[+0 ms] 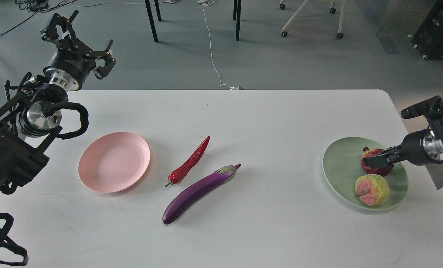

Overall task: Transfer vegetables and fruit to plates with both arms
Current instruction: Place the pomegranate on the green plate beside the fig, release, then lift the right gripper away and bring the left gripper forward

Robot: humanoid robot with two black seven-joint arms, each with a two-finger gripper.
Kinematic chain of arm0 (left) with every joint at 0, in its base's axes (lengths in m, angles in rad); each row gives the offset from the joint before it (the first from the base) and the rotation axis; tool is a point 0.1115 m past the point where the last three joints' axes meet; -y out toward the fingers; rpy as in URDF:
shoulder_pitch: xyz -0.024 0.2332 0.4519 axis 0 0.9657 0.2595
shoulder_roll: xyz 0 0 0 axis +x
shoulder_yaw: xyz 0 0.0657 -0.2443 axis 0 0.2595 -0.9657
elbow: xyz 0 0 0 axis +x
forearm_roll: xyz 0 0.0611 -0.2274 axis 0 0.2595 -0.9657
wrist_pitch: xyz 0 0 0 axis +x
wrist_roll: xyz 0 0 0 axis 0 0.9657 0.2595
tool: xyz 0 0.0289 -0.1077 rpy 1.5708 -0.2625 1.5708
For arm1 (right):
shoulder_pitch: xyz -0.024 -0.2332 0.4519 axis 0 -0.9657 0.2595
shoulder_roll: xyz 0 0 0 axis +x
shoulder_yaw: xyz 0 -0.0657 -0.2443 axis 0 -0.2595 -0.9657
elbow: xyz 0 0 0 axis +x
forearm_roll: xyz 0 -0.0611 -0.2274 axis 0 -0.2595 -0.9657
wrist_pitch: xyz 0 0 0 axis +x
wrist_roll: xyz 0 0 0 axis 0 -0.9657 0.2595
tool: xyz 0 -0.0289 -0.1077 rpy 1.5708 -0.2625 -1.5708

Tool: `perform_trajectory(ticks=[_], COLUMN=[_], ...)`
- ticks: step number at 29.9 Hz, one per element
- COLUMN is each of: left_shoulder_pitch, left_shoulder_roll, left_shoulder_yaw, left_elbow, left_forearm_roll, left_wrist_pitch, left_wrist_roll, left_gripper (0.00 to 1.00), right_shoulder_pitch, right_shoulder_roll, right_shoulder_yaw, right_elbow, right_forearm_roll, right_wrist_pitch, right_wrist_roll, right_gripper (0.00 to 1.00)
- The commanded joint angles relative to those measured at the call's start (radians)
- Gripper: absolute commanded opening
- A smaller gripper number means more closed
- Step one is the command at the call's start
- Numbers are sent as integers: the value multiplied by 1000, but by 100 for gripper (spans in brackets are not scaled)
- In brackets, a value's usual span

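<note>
Fruit step looks done: pomegranate (377, 165) and lumpy fruit (372, 190) sit on the green plate (337, 163), right gripper (372, 160) touching the pomegranate, grip unclear. Left gripper (80, 44) hangs spread, far-left. Next: chili (190, 162) and eggplant (199, 192), centre, go to the pink plate (113, 162).

White surface (266, 123), pink plate (114, 162), pale green plate (342, 163), red chili (190, 162), glossy purple eggplant (197, 191), dark red pomegranate (378, 169), yellow-pink fruit (372, 190).

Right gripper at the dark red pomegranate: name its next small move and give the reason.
Probably open if need be and lift away. The right gripper is at the dark red pomegranate, which already sits on the pale green plate beside the lumpy yellow-pink fruit. Whether the fingers grip it is unclear.
</note>
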Motion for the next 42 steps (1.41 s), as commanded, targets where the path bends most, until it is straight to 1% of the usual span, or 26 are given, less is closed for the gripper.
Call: perform_trajectory(ticks=[1,4,6,9,12,16,19,22,27,31,33,35,37,38,39,42], left_shoulder_pitch=[-2,-2,-2,-5,-2,-2,-2,1,3,3,3,3,3,1,1,1], left_shoulder_roll=[1,12,30,52,60,78,104,128,156,207,222,222,218,214,211,178], left_shoulder_yaw=[-2,-6,-21,-14,0,41,72,75,101,146,184,234,288,308,326,373], left_elbow=[0,-11,-14,-14,-20,-84,-182,-219,-242,-354,-428,-478,-521,-534,-543,-564], left_forearm_roll=[-2,-3,0,9,12,29,170,375,598,768,865,996,1153,1208,1266,1394], left_wrist_pitch=[0,-15,-30,-44,-51,-46,-40,-44,-51,-41,-23,53,158,182,196,199], left_wrist_roll=[2,6,9,17,17,12,9,11,8,5,8,9,11,11,12,11], left_gripper=[98,98,98,98,98,98,98,98,98,98,98,98,98,97,97,97], right_shoulder_pitch=[31,54,45,5,-15,-41,-96,-164,-287,-402,-454,-510,-566,-590,-615,-682], right_shoulder_roll=[-8,-29,-37,-26,-11,52,92,127,179,259,291,320,342,348,359,400], right_shoulder_yaw=[68,206,318,439,521,602,663,766,962,1131,1220,1309,1395,1429,1462,1542], right_elbow=[-7,-33,-50,-60,-100,-149,-166,-173,-179,-226,-258,-281,-281,-281,-281,-281], right_forearm_roll=[14,28,92,276,465,686,873,1022,1164,1224,1235,1267,1315,1336,1361,1399], right_wrist_pitch=[6,10,10,9,6,-25,-104,-164,-172,-172,-168,-157,-149,-145,-141,-132], right_wrist_roll=[7,7,1,-3,-3,-1,1,1,7,10,10,8,8,10,10,11], right_gripper=[97,98,99,99,99,99,99,99,99,99,99,99,99,99,99,99])
